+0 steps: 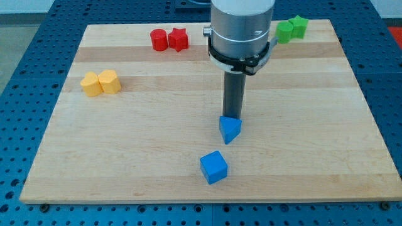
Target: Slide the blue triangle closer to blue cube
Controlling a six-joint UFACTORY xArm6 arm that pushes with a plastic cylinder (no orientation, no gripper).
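Note:
The blue triangle (230, 129) lies on the wooden board (125, 157), a little right of centre in the lower half. The blue cube (213, 167) sits just below and to the left of it, a short gap apart. My tip (233, 117) stands at the triangle's top edge, touching or nearly touching it from the view's top side. The rod rises from there into the grey arm body (241, 28).
Two red blocks, a cylinder (159, 39) and a star (178, 39), sit at the top centre-left. Two yellow blocks (100, 83) sit together at the left. Two green blocks (293, 28) sit at the top right, beside the arm.

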